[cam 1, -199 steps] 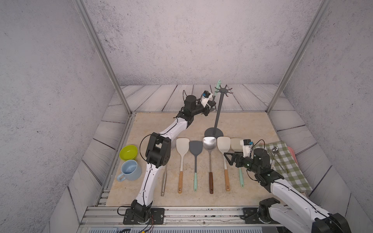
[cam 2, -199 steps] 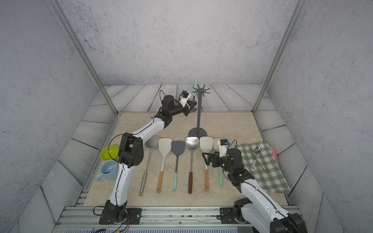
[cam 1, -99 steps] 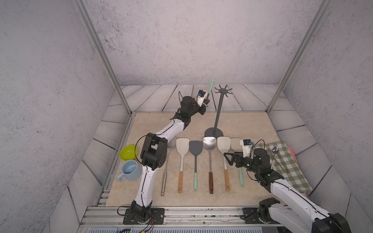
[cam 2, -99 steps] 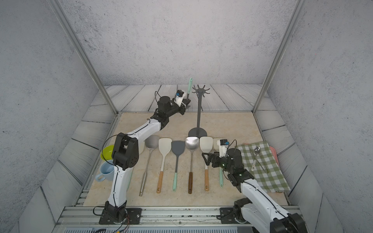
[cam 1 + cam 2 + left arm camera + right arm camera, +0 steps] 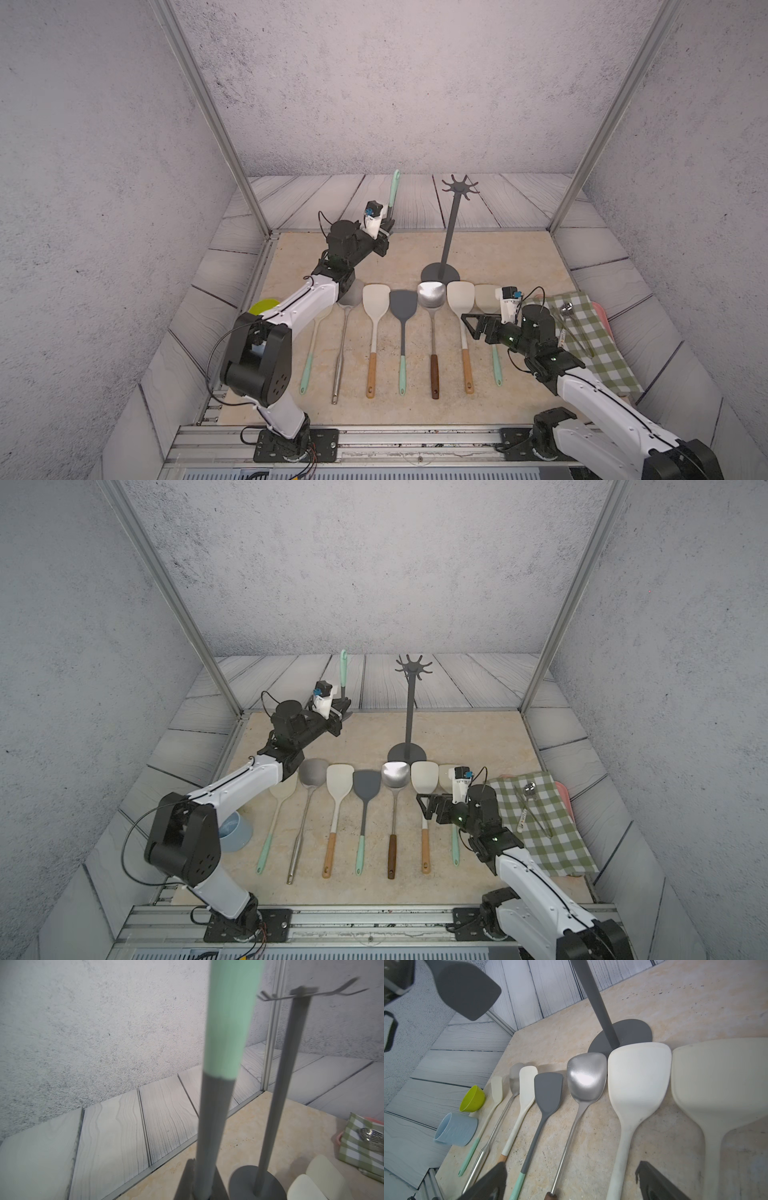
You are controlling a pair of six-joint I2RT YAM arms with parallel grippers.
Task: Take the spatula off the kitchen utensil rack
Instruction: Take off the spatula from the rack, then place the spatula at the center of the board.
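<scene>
- Nearest the front rail, the right fingers (image 5: 652, 1186) are hanging spread wide and empty, low over a row of utensils (image 5: 402, 332) that is lying flat on the worktop (image 5: 498, 257).
- Behind that row, the rack (image 5: 451, 232) is standing upright on its round base, and no utensil is showing on its hooks in either top view.
- Beside the rack and well clear of its hooks, the left fingers (image 5: 386, 228) are clenching the spatula (image 5: 393, 189) and holding it raised over the back of the worktop, so it is already off the rack.
- The spatula is standing almost upright, mint handle pointing up. Its dark grey blade is hanging below the fingers, as the right wrist view is showing.
- The fingers are gripping the grey shaft near the spatula's middle, under the mint sleeve, which is leaving the handle sticking up above the grip.
- It is looking slim and light, so weight is probably not mattering much.
- The shaft is looking stiff and the blade is likely a softer, bendy material, so the shaft is the better place to take hold.
- The smooth, round shaft is probably prone to twisting or sliding in a two-sided pinch, and the long handle above may be levering it over during quick swings.
- A grip this near the middle is likely balancing it well.
</scene>
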